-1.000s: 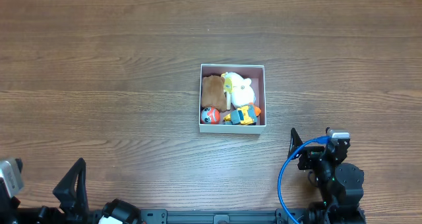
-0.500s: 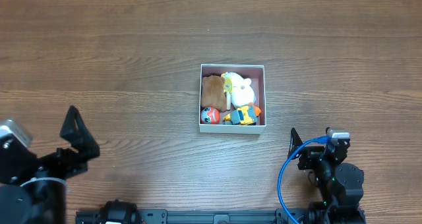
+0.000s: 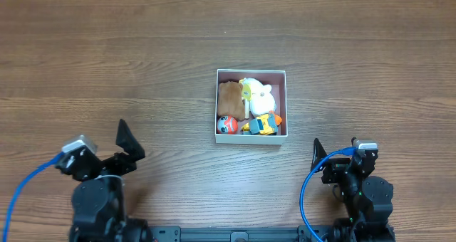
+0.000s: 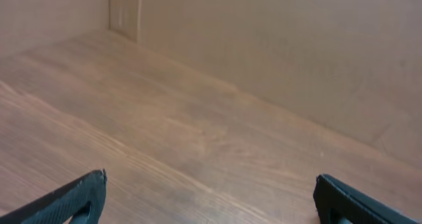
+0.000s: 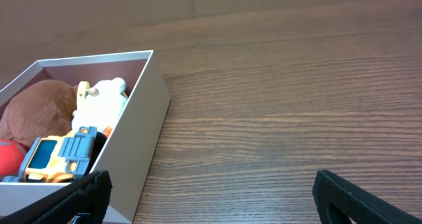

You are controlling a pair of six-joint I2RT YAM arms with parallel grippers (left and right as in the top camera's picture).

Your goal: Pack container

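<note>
The wooden surface [image 3: 142, 57] is stretching out under me, and the container [image 3: 249, 139] is sitting near its middle, well ahead of both my arms. I am holding my left gripper [image 4: 211, 197] spread wide on nothing. My right gripper [image 5: 211, 197] is gaping too, facing the bare table right of the container. Inside, a brown plush [image 3: 229, 96], a white plush [image 3: 260, 96], a yellow-and-blue truck [image 3: 262, 124] and a red ball [image 3: 226, 124] are lying packed together.
</note>
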